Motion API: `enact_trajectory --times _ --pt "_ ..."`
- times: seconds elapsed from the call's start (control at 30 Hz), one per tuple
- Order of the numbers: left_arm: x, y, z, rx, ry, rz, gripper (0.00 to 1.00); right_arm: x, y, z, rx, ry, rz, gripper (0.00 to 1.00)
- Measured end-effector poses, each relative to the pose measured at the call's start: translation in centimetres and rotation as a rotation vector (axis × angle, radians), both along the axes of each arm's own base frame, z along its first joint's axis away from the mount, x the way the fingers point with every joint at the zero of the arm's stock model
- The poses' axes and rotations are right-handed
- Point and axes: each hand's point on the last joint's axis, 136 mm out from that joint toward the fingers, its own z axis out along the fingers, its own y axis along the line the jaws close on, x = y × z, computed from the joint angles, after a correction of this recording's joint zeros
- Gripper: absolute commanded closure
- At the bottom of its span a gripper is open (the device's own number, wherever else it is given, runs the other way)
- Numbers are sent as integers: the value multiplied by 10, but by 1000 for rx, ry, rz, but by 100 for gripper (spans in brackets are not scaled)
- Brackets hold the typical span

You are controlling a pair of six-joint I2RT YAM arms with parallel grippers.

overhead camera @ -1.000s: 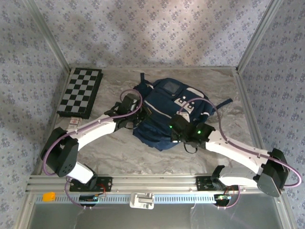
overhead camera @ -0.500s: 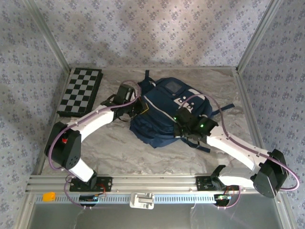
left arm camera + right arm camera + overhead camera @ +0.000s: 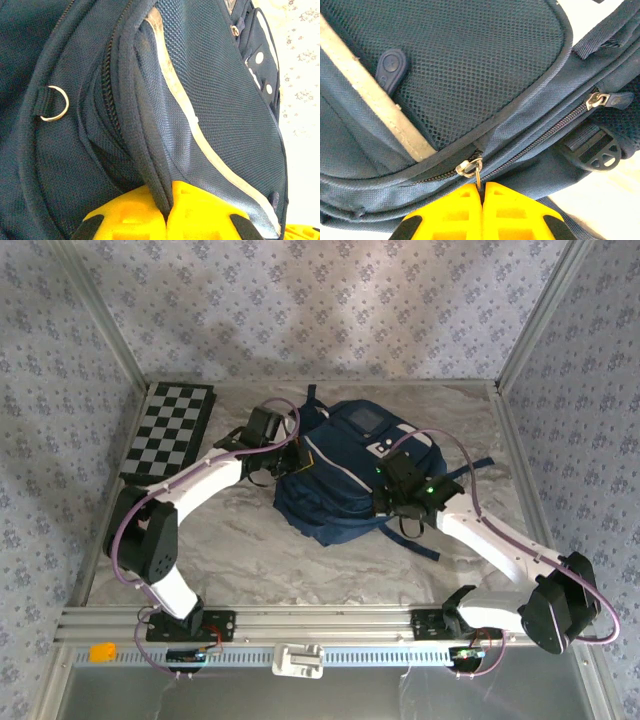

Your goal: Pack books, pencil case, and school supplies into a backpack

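Both our hands have moved up the frame. The navy backpack [image 3: 340,480] lies in the middle of the counter [image 3: 230,550]. Our left hand [image 3: 167,200] is clenched on its rim. Our right hand [image 3: 481,192] pinches the zipper pull [image 3: 469,168], and the zipper [image 3: 545,132] runs up-right from it.

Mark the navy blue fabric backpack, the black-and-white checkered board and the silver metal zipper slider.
navy blue fabric backpack [image 3: 332,498], top external view, front panel fabric.
black-and-white checkered board [image 3: 170,435], top external view, middle of its surface.
silver metal zipper slider [image 3: 469,167], right wrist view, slider body.
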Motion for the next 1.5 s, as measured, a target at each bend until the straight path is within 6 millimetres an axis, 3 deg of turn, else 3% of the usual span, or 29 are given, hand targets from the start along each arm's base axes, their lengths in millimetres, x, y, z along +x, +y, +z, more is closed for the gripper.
enact_trajectory --times 0.17,0.27,0.4,0.53,0.63,0.73,0.8,0.9,1.0,1.07,1.17,1.27,1.37,1.5 --pt "4 -1 -2 10 3 -11 98 3 -5 1 1 3 -10 71" --pt "8 4 -2 25 -11 -2 85 0 -13 6 -2 -2 -26 59" --pt "11 10 0 33 -31 -3 69 -5 -20 21 32 -35 -41 54" --pt "6 15 22 8 -76 0 55 -8 -23 34 77 -63 -52 47" --pt "-3 22 46 -5 -137 4 42 -8 -32 40 86 -75 -86 31" --pt "-13 45 67 31 -213 52 19 -6 -50 49 77 -120 -156 13" --pt "-19 74 73 99 -262 123 1 -3 -73 55 48 -172 -238 7" --pt "-22 136 72 252 -309 304 0 -1 -118 51 -40 -258 -392 0" --pt "-24 216 52 454 -331 529 0 1 -159 30 -140 -326 -508 0" --pt "-33 268 25 632 -316 649 0 4 -182 8 -213 -356 -559 0" --pt "-51 312 -21 849 -282 689 0 10 -202 -24 -281 -386 -573 0" --pt "-64 331 -55 969 -290 668 0 18 -213 -53 -306 -397 -553 0" --pt "-64 337 -74 1006 -347 641 0 29 -216 -74 -300 -403 -506 0" --pt "-43 329 -79 995 -434 589 0 56 -208 -72 -251 -474 -420 0"
